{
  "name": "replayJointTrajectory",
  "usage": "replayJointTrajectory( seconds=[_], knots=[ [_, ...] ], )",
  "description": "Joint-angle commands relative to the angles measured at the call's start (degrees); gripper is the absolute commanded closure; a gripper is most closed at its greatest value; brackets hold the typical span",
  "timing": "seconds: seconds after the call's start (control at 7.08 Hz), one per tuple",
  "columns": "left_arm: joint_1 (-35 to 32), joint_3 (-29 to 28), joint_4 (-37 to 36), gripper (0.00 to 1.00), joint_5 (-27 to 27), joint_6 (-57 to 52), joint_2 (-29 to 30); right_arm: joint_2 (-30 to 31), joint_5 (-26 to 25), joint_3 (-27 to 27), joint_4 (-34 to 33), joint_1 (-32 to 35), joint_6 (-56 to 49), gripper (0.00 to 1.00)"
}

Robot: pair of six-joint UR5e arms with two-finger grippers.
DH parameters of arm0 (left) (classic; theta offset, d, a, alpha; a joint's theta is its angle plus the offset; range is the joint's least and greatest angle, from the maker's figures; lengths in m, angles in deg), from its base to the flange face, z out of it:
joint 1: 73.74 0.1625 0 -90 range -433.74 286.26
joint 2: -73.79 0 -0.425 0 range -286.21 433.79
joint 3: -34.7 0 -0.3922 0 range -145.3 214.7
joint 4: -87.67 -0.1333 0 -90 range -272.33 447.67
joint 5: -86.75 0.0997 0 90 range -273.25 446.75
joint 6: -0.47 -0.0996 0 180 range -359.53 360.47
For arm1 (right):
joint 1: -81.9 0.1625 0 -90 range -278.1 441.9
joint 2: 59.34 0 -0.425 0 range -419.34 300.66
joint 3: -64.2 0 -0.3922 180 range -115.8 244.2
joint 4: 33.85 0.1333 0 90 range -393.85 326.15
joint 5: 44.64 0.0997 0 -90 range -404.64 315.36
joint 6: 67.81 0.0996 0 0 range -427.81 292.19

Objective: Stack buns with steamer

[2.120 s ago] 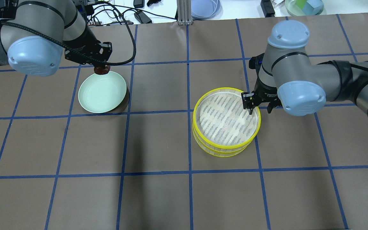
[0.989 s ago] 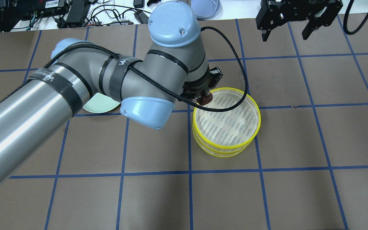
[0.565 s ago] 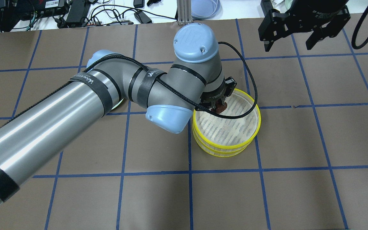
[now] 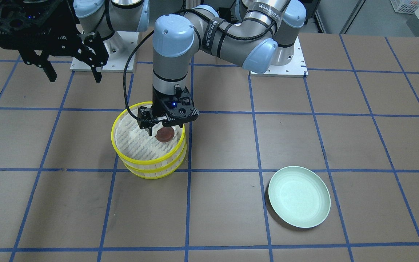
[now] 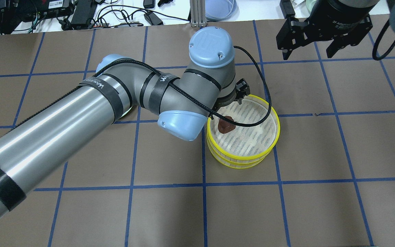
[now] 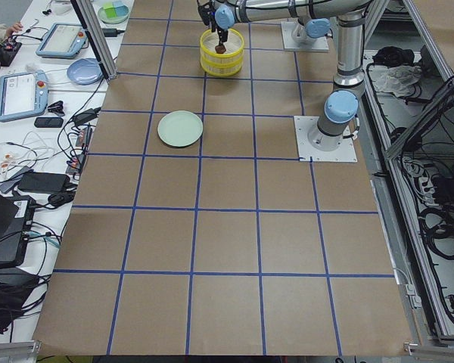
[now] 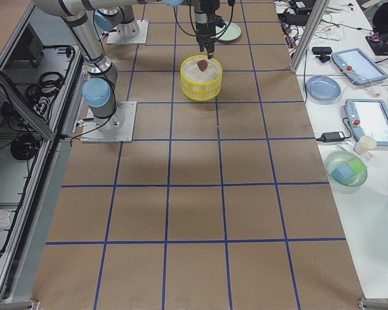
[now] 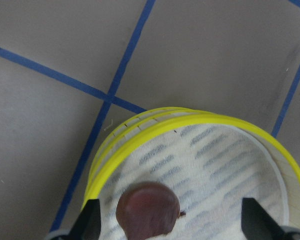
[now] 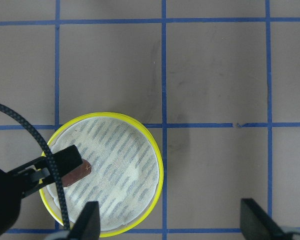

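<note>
The dark reddish-brown bun lies on the white striped liner of the top tray of the yellow-rimmed steamer stack. It also shows in the overhead view and the left wrist view. My left gripper hovers just above it, open, with its fingertips wide on either side and clear of the bun. My right gripper is open and empty, raised high over the steamer's right side. The cream-yellow bun is out of view.
The pale green plate sits empty on the brown paper, on my left side, largely hidden under my left arm in the overhead view. Cables, tablets and dishes lie on the white bench beyond the table's far edge.
My left arm carried the brown bun from the plate to the steamer, lowered it and let go. My right gripper left the steamer's rim and rose almost straight up.
</note>
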Motion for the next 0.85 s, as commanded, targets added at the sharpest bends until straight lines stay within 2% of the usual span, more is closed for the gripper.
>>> replayJointTrajectory(
  seconds=[0.0,0.14,0.42,0.57,0.71],
  knots=[
    [4.93,-0.45,4.16,0.00,2.75,-9.13,-3.97,0.15,-0.05,-0.09,0.09,0.00,0.00,0.00],
    [9.84,-0.45,9.84,0.00,3.62,-20.93,-6.95,-0.37,0.13,-0.17,0.00,0.00,-0.09,0.00],
    [20.29,-1.67,15.92,0.00,4.15,-35.92,-12.66,-0.47,0.22,-2.00,-0.70,0.00,-0.09,0.00],
    [25.65,-4.37,20.40,0.00,4.15,-44.26,-15.04,-0.55,0.22,-3.06,-1.31,0.00,0.00,0.00],
    [28.67,-7.97,26.01,0.00,3.55,-47.13,-16.54,-0.55,0.22,-3.16,-1.75,0.09,0.00,0.00]
  ],
)
